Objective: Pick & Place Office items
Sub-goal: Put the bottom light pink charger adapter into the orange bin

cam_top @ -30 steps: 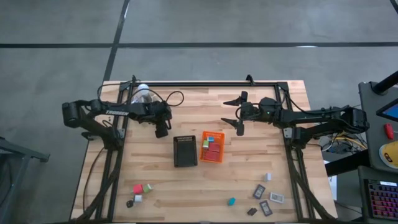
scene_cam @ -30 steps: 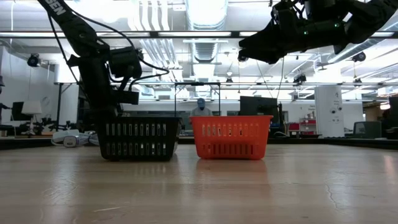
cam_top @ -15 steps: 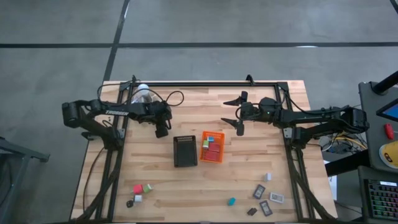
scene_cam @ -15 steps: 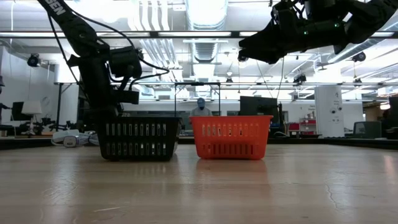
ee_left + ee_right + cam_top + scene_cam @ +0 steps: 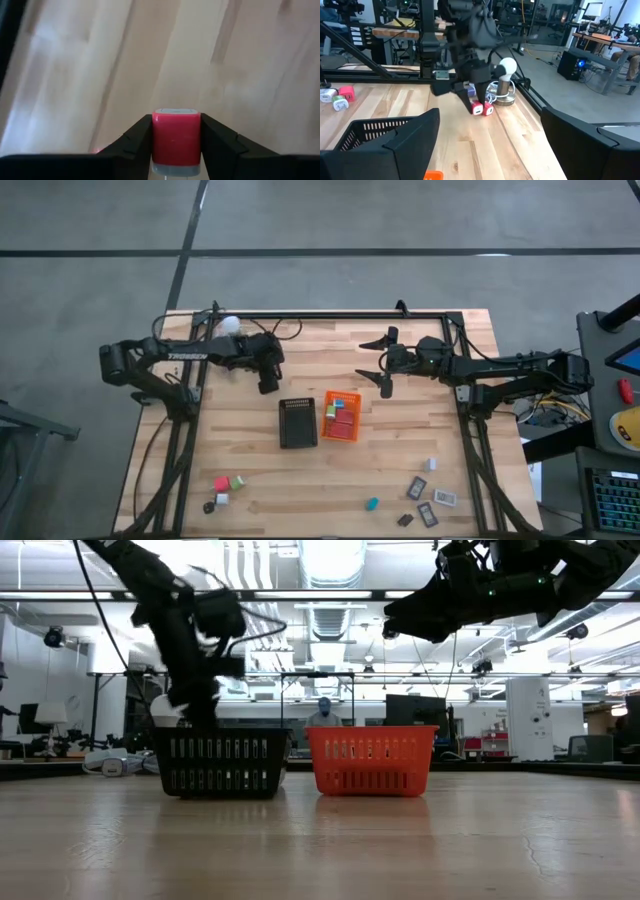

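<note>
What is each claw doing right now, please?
Left claw: shut on a red block.
Right claw: open, holding nothing, above the table.

- My left arm [image 5: 190, 358]: dark links, white lettering along the forearm, thin black cable looping off near the wrist.
- My right arm [image 5: 500, 370]: same dark build, chunky rounded joints.
- My left fingers [image 5: 135, 145]: matte black, angular, stepped inner faces.
- My right fingers [image 5: 410, 135]: broad, flat black plates, bevelled edges.
</note>
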### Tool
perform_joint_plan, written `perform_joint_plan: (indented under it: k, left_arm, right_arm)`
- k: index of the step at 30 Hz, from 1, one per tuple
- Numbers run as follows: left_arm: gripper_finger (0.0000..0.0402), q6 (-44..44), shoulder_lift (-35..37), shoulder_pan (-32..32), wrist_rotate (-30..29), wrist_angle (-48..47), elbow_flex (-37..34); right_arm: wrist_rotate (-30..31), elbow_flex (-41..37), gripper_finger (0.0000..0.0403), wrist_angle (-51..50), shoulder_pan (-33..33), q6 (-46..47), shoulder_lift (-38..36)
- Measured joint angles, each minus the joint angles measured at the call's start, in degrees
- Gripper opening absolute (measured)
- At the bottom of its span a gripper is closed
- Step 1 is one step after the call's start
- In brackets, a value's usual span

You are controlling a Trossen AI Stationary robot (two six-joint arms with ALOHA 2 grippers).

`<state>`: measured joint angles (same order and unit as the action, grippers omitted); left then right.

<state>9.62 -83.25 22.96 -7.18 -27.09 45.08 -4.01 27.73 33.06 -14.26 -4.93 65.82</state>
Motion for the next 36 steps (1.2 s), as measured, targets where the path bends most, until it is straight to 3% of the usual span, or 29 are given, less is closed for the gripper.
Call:
perform_joint_plan:
  k: [9, 22, 29, 36]
  left_arm:
    - [0.0136, -4.3, 0.0, -4.6, 4.1, -0.2, 9.7]
    - [0.0136, -9.1, -0.8, -20.3, 4.4, 15.3, 10.8]
    - [0.0136, -9.9, -5.2, -25.5, 4.4, 23.3, 11.4]
    - [0.0136, -10.8, -12.9, -26.1, 4.2, 24.1, 15.6]
  right_arm:
    - [0.0, 0.0, 0.0348, 0.0, 0.0, 0.0, 0.0]
    - [0.0, 0.0, 0.0347, 0.0, -0.1, 0.0, 0.0]
    - [0.0, 0.0, 0.0346, 0.0, 0.0, 0.0, 0.0]
    - [0.0, 0.0, 0.0341, 0.0, 0.0, 0.0, 0.0]
